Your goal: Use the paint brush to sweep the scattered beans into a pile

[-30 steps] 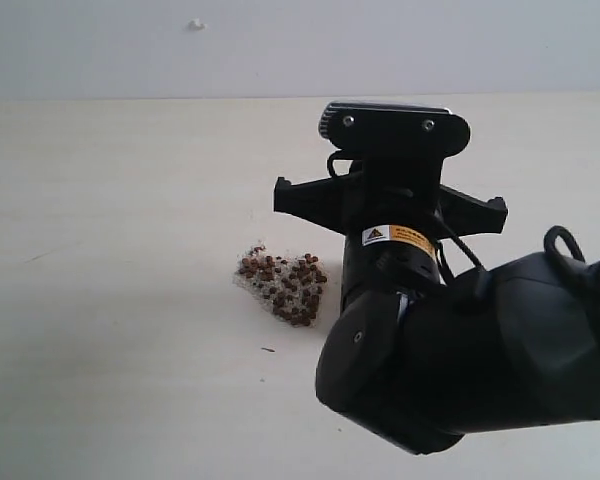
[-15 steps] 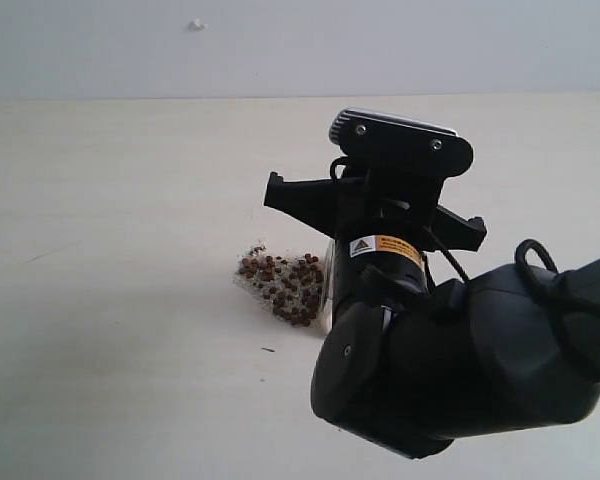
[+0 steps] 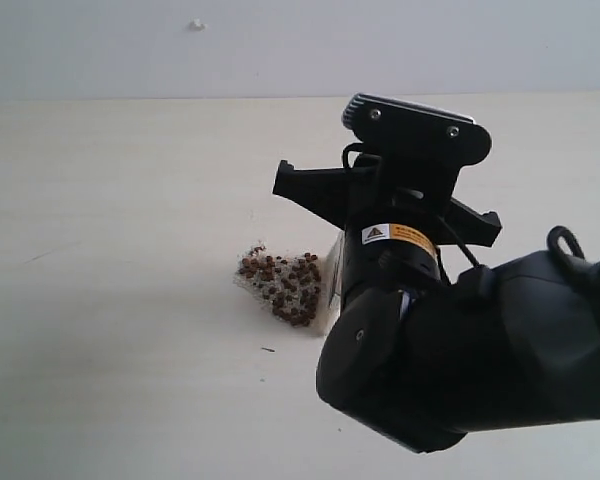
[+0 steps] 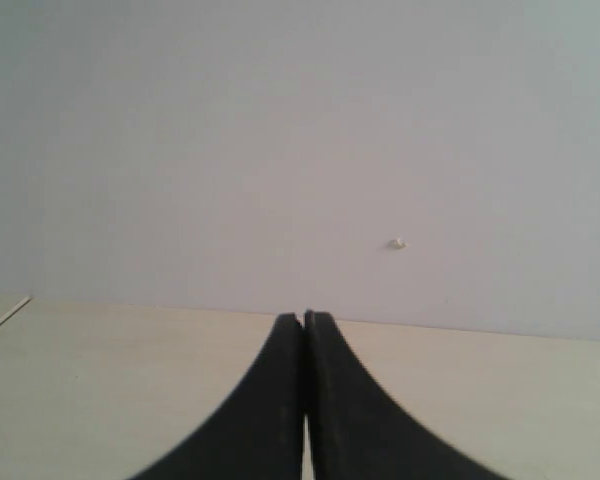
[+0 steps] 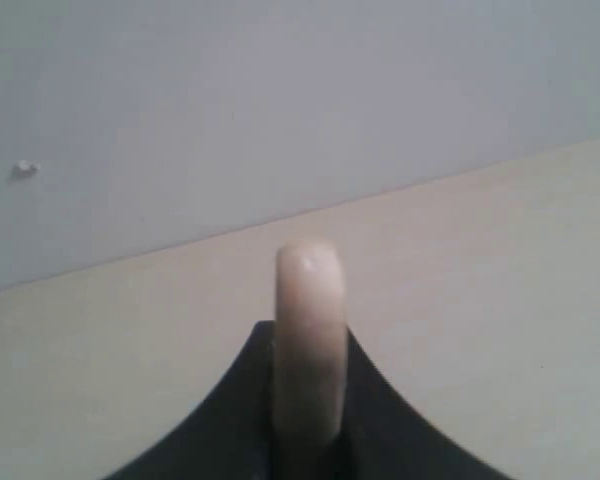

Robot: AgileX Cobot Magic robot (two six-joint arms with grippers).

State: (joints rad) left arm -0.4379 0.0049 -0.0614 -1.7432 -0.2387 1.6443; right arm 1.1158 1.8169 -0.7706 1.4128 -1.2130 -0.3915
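1. The pile of reddish-brown beans lies straight on the pale table, not inside any holder. In the exterior view it sits just off centre toward 7 o'clock.
2. The pile is one compact cluster with whitish crumbs mixed along its 9 o'clock edge. One small dark fleck lies apart from it at its 6 o'clock.
3. The right arm fills the exterior view from 3 to 6 o'clock, and its black bulk hides its own pincer there.
4. A pale sliver of the paint brush shows at the pile's 3 o'clock edge, between the beans and the arm. Whether it touches the beans cannot be told.
5. In the right wrist view the right gripper is clamped on the brush's cream handle. A black finger presses on each side, and the rounded handle end sticks out past them.
6. In the left wrist view the left gripper is fully closed, with its two black fingers pressed together and nothing between them. It faces the grey wall above the table edge.
7. A small white speck sits on the wall at 11 o'clock in the exterior view.
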